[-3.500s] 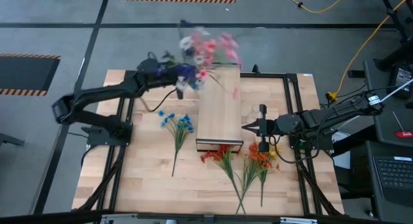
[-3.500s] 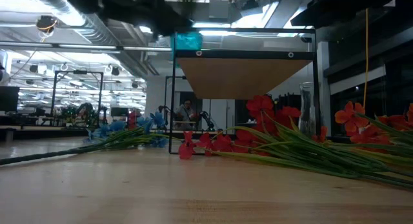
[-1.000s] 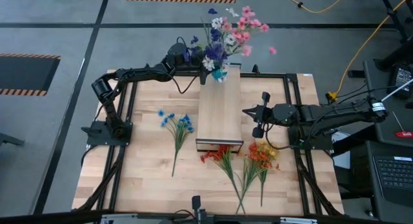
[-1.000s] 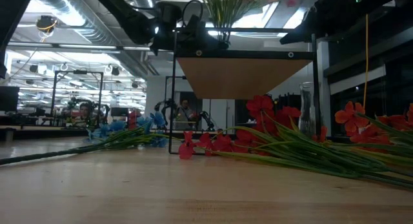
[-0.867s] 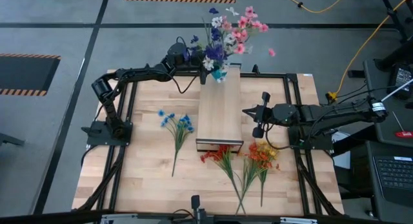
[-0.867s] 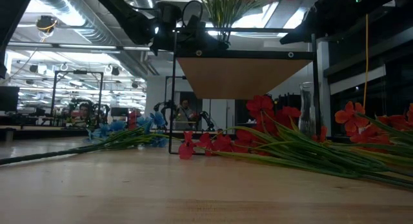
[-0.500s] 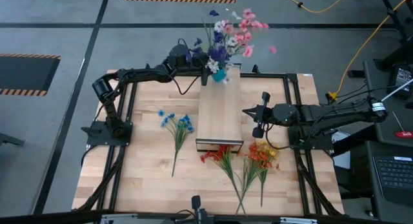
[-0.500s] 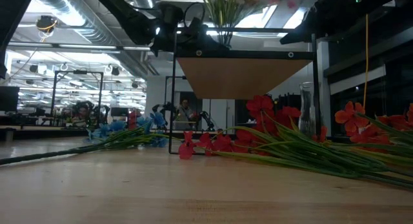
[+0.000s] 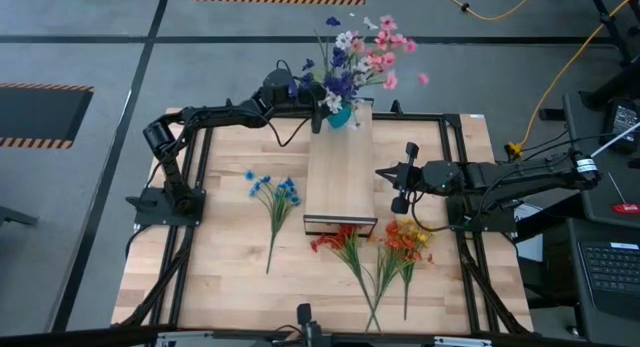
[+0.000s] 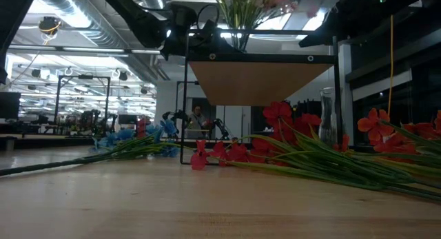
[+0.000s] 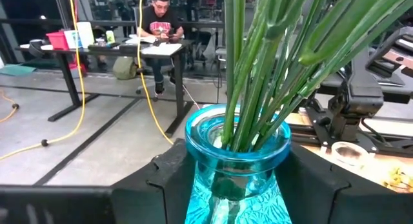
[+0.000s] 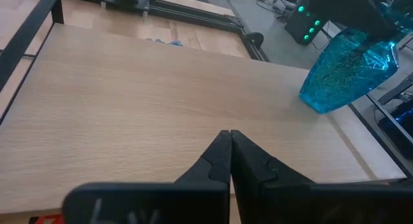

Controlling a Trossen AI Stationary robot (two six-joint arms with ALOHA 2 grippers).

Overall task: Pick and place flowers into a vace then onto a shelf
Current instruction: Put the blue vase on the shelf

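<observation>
Left hand (image 9: 318, 105): at the far end of the shelf, its dark fingers (image 11: 326, 185) flanking the neck of the blue glass vase (image 11: 235, 161). From the wrist view it cannot be told whether they grip the glass or stand just off it.
Blue sprig (image 9: 274, 193): lies flat on the table (image 9: 225, 262), left of the shelf and apart from it.
Vase and bouquet: the vase stands on the far end of the shelf (image 9: 340, 177), base on the plank in the right wrist view; green stems (image 11: 271, 62) fill its mouth, and pink, white and purple blooms (image 9: 358, 57) spread above and beyond the far edge.
Red sprig (image 9: 345, 249): on the table just in front of the shelf's near end.
Orange and yellow sprigs: beside the red one, to its right, stems crossing near the table's front.
Right hand (image 9: 402, 190): hovers beside the shelf's right edge, fingers (image 12: 222, 162) pressed together on nothing.
Stage, as judged: vase delivered to the shelf; release is the step in hand.
Risk 1: the vase sits near the shelf's end, and the bouquet looks top-heavy; a finger dragging on the neck during withdrawal could tip it off.
Risk 2: four sprigs on the table leave the bouquet incomplete.
</observation>
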